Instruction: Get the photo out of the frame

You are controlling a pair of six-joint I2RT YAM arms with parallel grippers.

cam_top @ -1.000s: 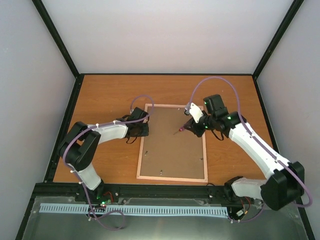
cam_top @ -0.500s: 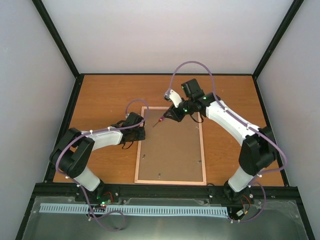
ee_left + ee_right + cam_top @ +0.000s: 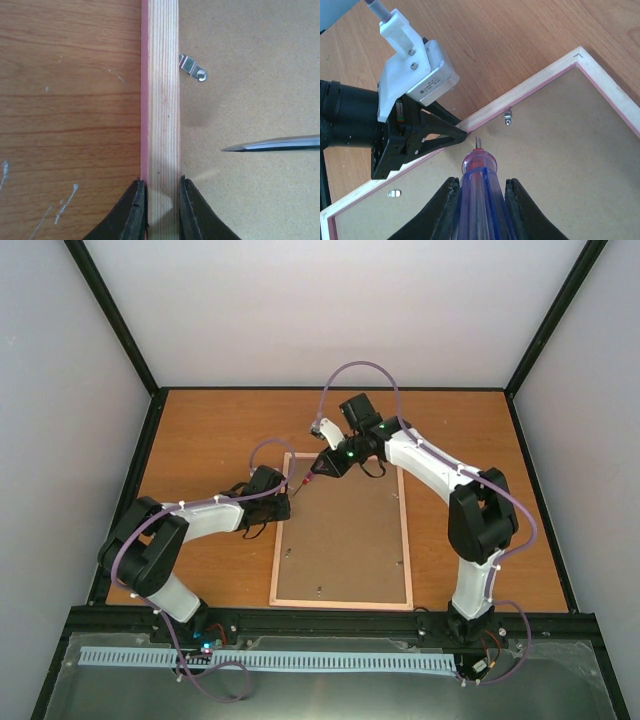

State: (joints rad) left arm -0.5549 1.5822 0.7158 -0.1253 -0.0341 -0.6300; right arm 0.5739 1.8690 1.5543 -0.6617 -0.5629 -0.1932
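So the frame (image 3: 345, 540) is lying face down in the middle of the wooden table (image 3: 210, 430), brown hardboard back facing up with the pale wood edging all round. The photo is hidden underneath, so you can't see it in any view.

The left gripper (image 3: 162, 187) is at the frame's left rail, up near the far corner. Its two black fingers (image 3: 131, 212) are only slightly apart and pinch the wooden rail between them, one on the pink outer edge and one on the inner side against the backing board. Just further along that rail there's a small metal clip (image 3: 192, 67) screwed into the board.

The right gripper (image 3: 481, 187) reaches in from the far right. It's clamped tight around the translucent blue-and-red handle of a screwdriver (image 3: 477, 167). The blade (image 3: 275, 145) points at the left rail, right next to the left fingers and a bit short of that clip. Honestly can't tell whether the tip is touching the board or just hovering above it.
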